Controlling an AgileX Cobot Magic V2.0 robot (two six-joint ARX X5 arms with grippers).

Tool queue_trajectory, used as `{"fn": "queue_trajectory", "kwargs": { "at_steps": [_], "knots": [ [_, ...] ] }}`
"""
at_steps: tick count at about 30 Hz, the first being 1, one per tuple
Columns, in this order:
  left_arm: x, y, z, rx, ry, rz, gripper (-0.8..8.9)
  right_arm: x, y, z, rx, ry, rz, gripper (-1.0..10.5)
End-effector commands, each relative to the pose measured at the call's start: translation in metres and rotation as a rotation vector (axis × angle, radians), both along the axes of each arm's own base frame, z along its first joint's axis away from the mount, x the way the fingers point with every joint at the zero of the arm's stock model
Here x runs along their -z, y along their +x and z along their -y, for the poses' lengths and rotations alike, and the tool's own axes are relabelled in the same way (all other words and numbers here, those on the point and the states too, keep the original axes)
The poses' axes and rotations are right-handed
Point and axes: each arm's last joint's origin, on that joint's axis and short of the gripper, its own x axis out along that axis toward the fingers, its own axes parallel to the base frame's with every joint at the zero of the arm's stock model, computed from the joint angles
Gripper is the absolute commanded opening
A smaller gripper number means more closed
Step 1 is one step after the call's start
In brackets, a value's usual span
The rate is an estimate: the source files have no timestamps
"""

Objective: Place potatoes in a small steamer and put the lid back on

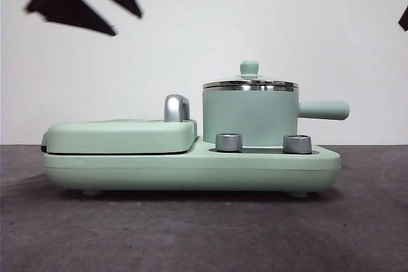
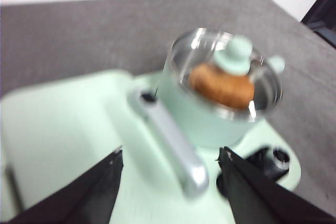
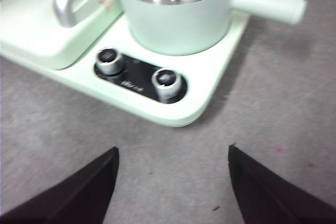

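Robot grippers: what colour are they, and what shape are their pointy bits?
Both are black. The left gripper has two flat, matte jaws that narrow to pointed tips, like dark wedges. The right gripper looks the same: two plain black wedge-shaped jaws. No cables, stickers or markings show on either.

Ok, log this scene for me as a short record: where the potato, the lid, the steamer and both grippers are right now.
potato: golden-brown lump inside the steamer, seen through the glass
lid: seated on the steamer's rim, knob up
steamer: mint-green pot standing on the cooker base, beside the closed grill plate
steamer handle: points away from the grill plate
left gripper: open, holding nothing, above the grill plate
right gripper: open, holding nothing, over the table in front of the two knobs
task state: potato in, lid on
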Motion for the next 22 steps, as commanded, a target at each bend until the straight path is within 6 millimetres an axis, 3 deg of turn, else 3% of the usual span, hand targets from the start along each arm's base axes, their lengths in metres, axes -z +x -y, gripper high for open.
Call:
{"fn": "queue_trajectory", "kwargs": {
  "at_steps": [1,12,22],
  "knots": [
    [0.006,-0.022,-0.011,-0.017,-0.028,0.001,3.00,0.002,0.006,-0.004,-0.027,0.011,-0.034,3.2],
    [0.045,-0.092,-0.038,-0.057,-0.064,-0.087,2.98,0.009,0.038,-0.022,-0.102,0.036,-0.064,3.2],
    [0.056,-0.112,-0.045,-0.073,-0.058,-0.151,2.99,0.014,0.048,-0.028,-0.108,0.031,-0.076,3.2]
  ]
}}
